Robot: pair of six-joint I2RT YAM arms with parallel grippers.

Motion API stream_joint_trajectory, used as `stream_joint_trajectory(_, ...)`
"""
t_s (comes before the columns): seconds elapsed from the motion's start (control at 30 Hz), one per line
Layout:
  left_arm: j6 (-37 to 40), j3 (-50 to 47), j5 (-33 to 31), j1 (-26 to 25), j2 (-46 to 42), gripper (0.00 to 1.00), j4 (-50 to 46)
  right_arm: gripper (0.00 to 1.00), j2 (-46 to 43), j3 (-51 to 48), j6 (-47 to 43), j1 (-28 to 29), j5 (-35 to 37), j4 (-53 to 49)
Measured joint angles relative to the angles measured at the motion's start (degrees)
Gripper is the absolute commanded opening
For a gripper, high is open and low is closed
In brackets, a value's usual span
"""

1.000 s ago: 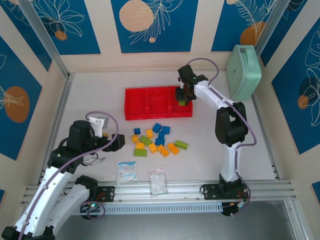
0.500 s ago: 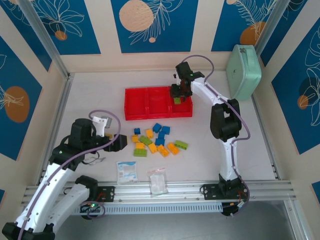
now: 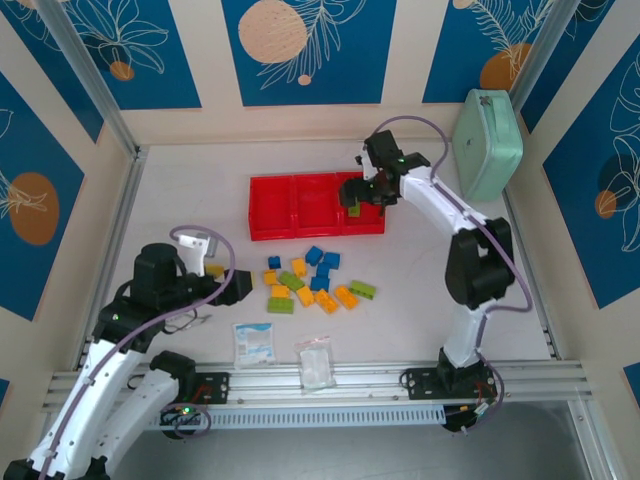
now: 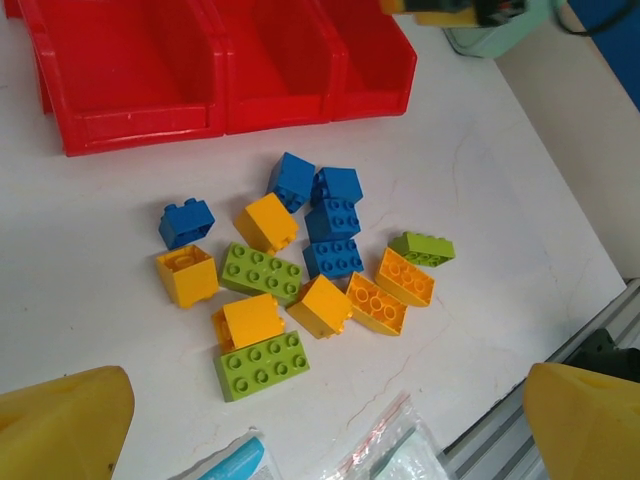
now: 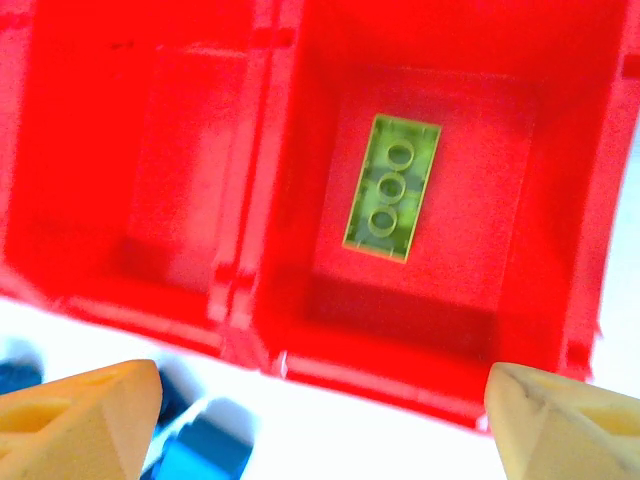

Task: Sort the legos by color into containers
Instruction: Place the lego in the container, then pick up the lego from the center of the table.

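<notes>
right hand (image 5: 320,415) spread above lime brick (image 5: 392,186) in right-end compartment (image 5: 560,200) of tray (image 3: 270,232) | left hand (image 4: 325,420) spread near loose legos (image 4: 300,270) | risk: low exit clips wall, shoves tray

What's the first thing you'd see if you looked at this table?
The bright red tray at the far middle of the table, with one lime green brick lying flat in its right-hand compartment, under the open right gripper. Then the jumble of bricks, yellow, blue and green, just in front of the tray.
</notes>
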Motion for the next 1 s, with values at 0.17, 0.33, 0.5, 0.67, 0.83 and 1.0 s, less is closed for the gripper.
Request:
stream_joint_trajectory(0.17, -1.29, -1.38, -0.2, -0.2, -0.94, 1.0, 0.81, 0.87, -13.31, -11.34, -6.86, 4.39, -1.11, 1.29)
stream_joint_trajectory(0.33, -1.25, -0.74, 0.35, -0.2, 1.4, 0.99, 0.7, 0.89, -26.62, -28.04, -21.05, 11.74, -1.05, 4.17)
stream_joint_trajectory(0.5, -0.83, -0.59, 2.23, -0.2, 4.09, 0.99, 0.68, 0.89, -37.4, -43.23, -34.73, 14.86, -1.03, 5.09)
stream_joint_trajectory(0.67, -0.81, -0.59, 3.06, -0.22, 2.14, 0.99, 0.96, 0.86, -41.62, -48.81, -42.91, 14.86, -1.99, 5.27)
stream_joint_trajectory(0.83, -0.81, -0.59, 3.1, -0.22, 0.85, 0.99, 1.07, 0.82, -37.38, -49.0, -46.07, 14.86, -2.51, 5.79)
stream_joint_trajectory(1.0, -0.83, -0.66, 3.23, -0.22, 0.9, 1.0, 1.49, 0.81, -32.2, -49.0, -46.77, 14.86, -1.66, 7.89)
